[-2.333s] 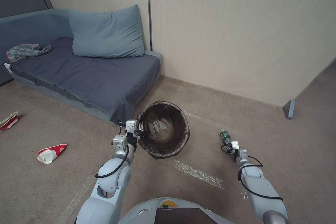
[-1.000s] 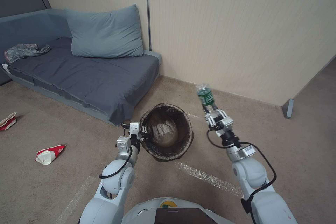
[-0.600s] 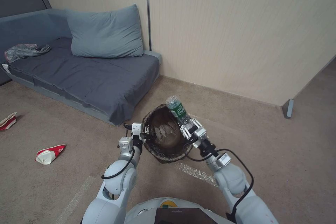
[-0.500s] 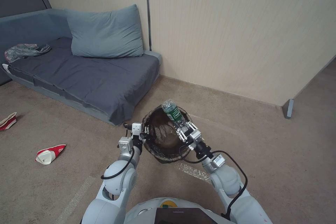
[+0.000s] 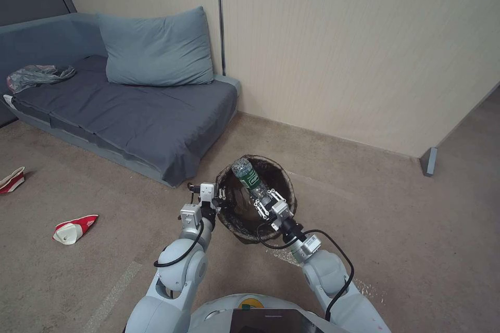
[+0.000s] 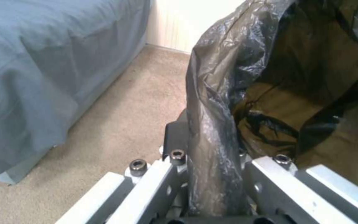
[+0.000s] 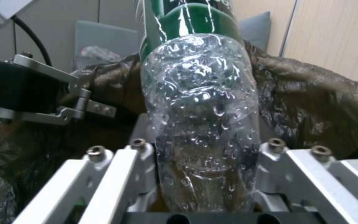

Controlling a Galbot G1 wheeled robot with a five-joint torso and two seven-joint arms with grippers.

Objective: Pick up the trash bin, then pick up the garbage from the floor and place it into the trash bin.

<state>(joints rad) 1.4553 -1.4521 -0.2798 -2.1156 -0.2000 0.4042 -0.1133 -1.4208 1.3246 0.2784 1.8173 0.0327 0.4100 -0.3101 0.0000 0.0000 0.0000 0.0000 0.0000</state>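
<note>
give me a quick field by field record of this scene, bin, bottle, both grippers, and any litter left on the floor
trash bin: bag-lined, rim clamped by left gripper
green-labelled bottle: held by right gripper, over the bin's opening
floor litter: two red-and-white paper cups on the carpet near the sofa

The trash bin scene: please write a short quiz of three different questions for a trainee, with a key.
1. True or false: the left gripper is shut on the rim of the trash bin.
2. What does the right gripper hold? A) a paper cup B) a green-labelled bottle C) a pillow
3. Fill in: the bottle is above the bin's ____.

Key: 1 true; 2 B; 3 opening.
</note>
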